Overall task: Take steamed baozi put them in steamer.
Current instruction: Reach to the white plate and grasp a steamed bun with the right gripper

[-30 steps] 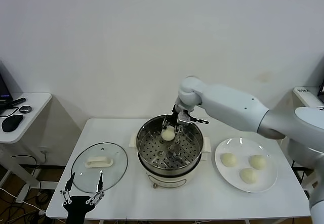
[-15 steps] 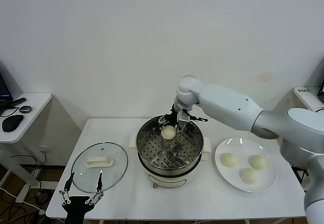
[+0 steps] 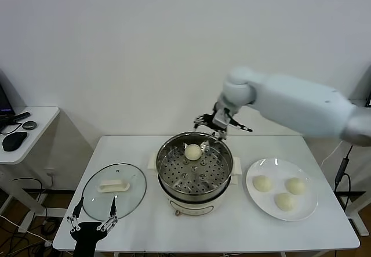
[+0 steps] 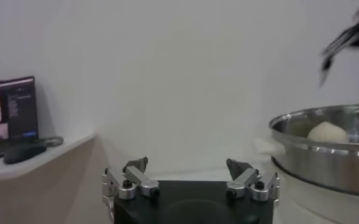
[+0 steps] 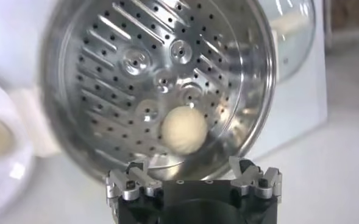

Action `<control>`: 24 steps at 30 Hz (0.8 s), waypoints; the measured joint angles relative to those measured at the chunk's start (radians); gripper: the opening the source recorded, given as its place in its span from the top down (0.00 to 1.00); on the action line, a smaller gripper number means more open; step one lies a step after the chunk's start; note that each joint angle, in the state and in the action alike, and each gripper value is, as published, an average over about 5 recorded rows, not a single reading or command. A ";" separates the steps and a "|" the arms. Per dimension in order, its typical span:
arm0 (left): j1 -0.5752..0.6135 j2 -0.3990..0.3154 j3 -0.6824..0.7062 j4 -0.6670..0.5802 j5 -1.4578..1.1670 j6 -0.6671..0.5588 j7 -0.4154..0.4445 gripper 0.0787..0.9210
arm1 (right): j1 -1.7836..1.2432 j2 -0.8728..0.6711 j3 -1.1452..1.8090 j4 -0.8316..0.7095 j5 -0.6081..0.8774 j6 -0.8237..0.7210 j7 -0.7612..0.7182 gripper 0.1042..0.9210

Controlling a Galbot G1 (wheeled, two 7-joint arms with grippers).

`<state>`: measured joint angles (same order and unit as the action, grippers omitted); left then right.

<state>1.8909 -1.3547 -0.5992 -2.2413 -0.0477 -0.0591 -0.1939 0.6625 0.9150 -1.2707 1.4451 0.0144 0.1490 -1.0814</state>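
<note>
Steamed baozi, small smooth cream-white dough buns, are split between two places: we see one [image 3: 192, 151] lying free on the perforated tray at the far side of the steamer [image 3: 195, 167], a round shiny stainless-steel pot on a cream-white base at the middle of the white table [image 3: 145, 222]. A second ago this bun sat between the fingers of the right gripper [image 3: 218, 122] just above the tray; since then the fingers have spread wide and let it go, and the gripper has risen clear of the pot, so that it now hangs empty above and behind the far rim, a little to the right. From the right wrist we look straight down on the bun [image 5: 184, 129] resting on the holed tray. Three more buns [image 3: 280, 191] lie on the round white plate [image 3: 307, 207] just to the right of the steamer, as before. On the left lies the flat glass lid with its white handle [image 3: 112, 185], and the left gripper [image 3: 93, 221] stays parked at the near table edge by the lid, its fingers spread and empty.
</note>
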 measured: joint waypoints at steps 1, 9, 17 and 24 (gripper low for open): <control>-0.005 0.003 -0.001 -0.004 -0.004 0.022 -0.006 0.12 | 0.013 -0.031 -0.010 0.026 0.016 -0.048 -0.011 0.12; -0.038 0.020 -0.003 -0.010 -0.016 0.135 -0.031 0.12 | -0.010 -0.273 -0.004 0.139 0.075 -0.314 -0.052 0.12; -0.048 0.018 -0.001 -0.006 -0.007 0.179 -0.031 0.12 | -0.335 -0.436 0.252 0.129 0.028 -0.399 -0.042 0.12; -0.042 0.013 -0.014 -0.005 0.007 0.182 -0.033 0.12 | -0.583 -0.466 0.438 0.069 -0.036 -0.410 -0.031 0.12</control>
<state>1.8487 -1.3422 -0.6137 -2.2466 -0.0409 0.1225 -0.2270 0.0792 0.4489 -0.8332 1.5141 -0.0215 -0.2606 -1.1126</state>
